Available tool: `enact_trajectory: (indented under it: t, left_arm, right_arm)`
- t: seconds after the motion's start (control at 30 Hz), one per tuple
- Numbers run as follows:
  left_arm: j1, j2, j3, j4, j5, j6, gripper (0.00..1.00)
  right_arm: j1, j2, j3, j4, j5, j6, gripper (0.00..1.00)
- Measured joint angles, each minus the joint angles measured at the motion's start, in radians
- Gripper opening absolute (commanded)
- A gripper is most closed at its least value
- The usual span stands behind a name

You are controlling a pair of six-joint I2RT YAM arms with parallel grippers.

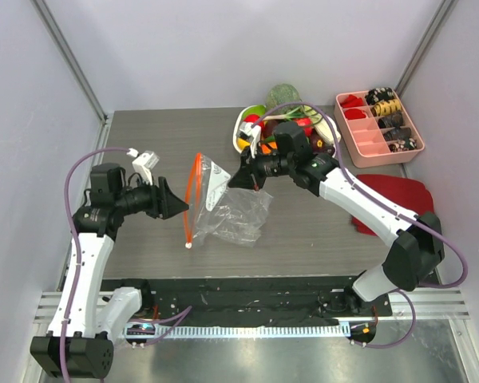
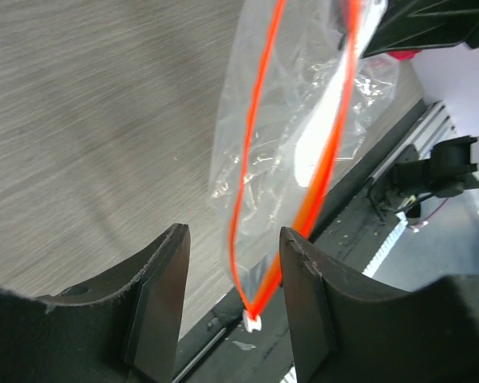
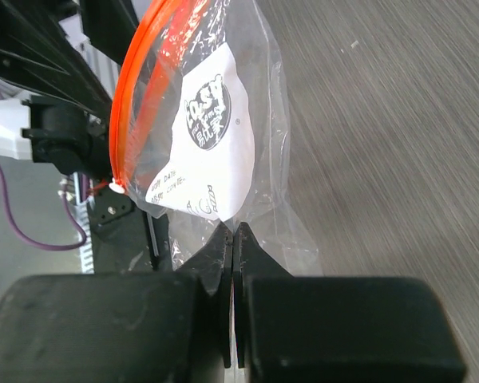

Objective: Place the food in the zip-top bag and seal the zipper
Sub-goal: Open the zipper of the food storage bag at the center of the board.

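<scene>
We show the right fingers (image 3: 217,259) pressed together on the film of the zip-top bag (image 1: 231,211) at mid-counter (image 1: 144,144). The left fingers (image 2: 161,279) are spread astride the zipper (image 2: 329,163). The food (image 1: 283,100) lies beyond.

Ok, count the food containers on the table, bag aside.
1: a white bowl of toy produce at back centre. More may be hidden.
</scene>
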Motion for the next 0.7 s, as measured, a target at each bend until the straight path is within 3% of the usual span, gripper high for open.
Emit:
enact_trajectory:
  t: [0.2,0.4,0.53,0.57,0.6,0.63,0.7]
  left_arm:
    - [0.000,0.019,0.002,-0.002,-0.011,0.027,0.46]
    - [0.000,0.058,0.002,0.014,0.019,0.014,0.28]
    - [0.000,0.065,0.002,0.040,0.061,-0.038,0.00]
    - [0.000,0.064,0.002,0.047,0.072,-0.057,0.00]
    - [0.000,0.062,0.002,0.056,0.081,-0.080,0.00]
    - [0.000,0.056,0.002,0.063,0.085,-0.107,0.00]
    - [0.000,0.036,0.002,0.070,0.081,-0.158,0.00]
  right_arm:
    - [0.000,0.000,0.001,0.050,-0.055,0.051,0.01]
    - [0.000,0.002,0.001,0.083,-0.100,0.083,0.01]
    - [0.000,0.026,0.014,0.121,-0.133,0.103,0.01]
    - [0.000,0.037,0.022,0.125,-0.135,0.103,0.01]
    - [0.000,0.056,0.036,0.131,-0.140,0.105,0.07]
    - [0.000,0.071,0.047,0.138,-0.141,0.106,0.33]
    - [0.000,0.110,0.073,0.145,-0.128,0.122,0.65]
